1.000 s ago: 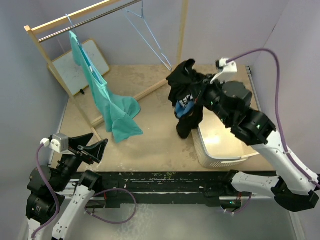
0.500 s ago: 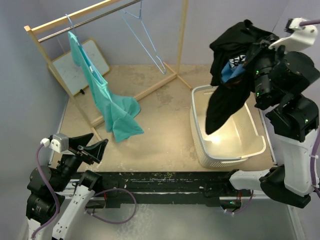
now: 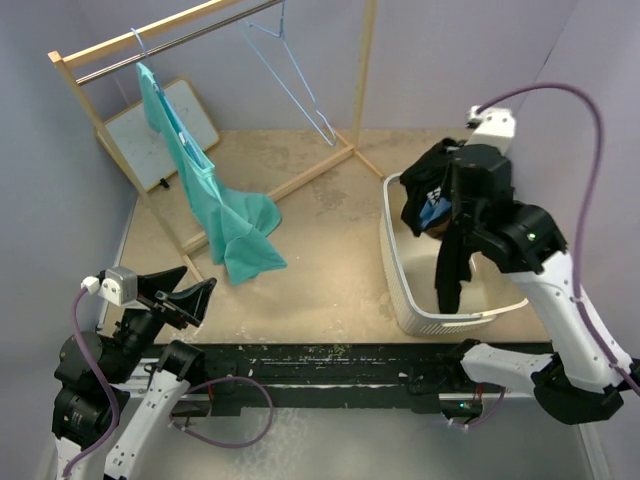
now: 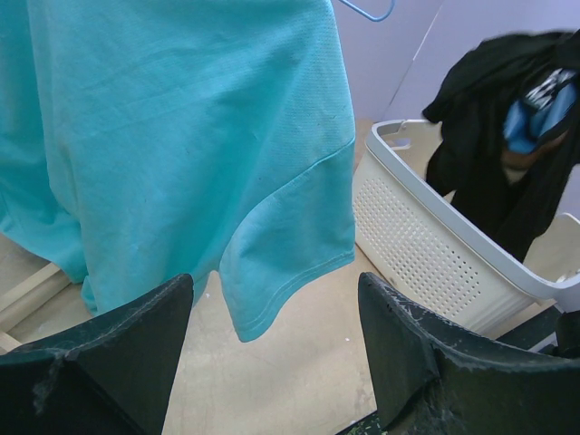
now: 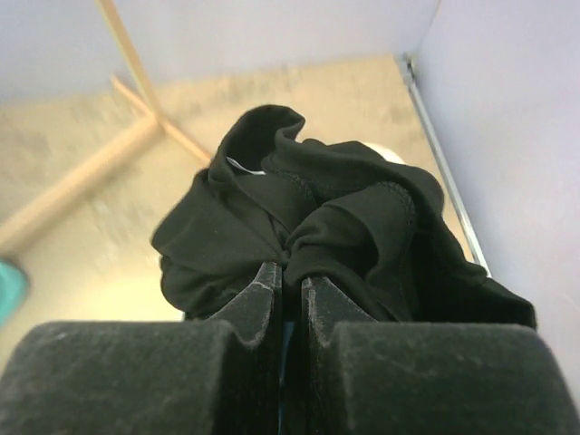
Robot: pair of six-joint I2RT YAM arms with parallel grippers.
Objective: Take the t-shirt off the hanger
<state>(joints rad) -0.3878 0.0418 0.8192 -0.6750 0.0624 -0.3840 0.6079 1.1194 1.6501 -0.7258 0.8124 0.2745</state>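
Down from its raised position half a second ago, the right arm has brought the black t-shirt [image 3: 428,190] over the white basket [image 3: 400,290] at the right. The right gripper [image 5: 290,281] is pressed together on a bunched fold of the shirt, which spills out beyond its fingertips, with one long end hanging into the basket. A bare blue hanger [image 3: 300,90] dangles from the far rail [image 3: 180,40]. At near left, the left gripper [image 3: 198,280] is spread wide, holding nothing, facing a teal shirt [image 3: 215,210] hung on the same rail.
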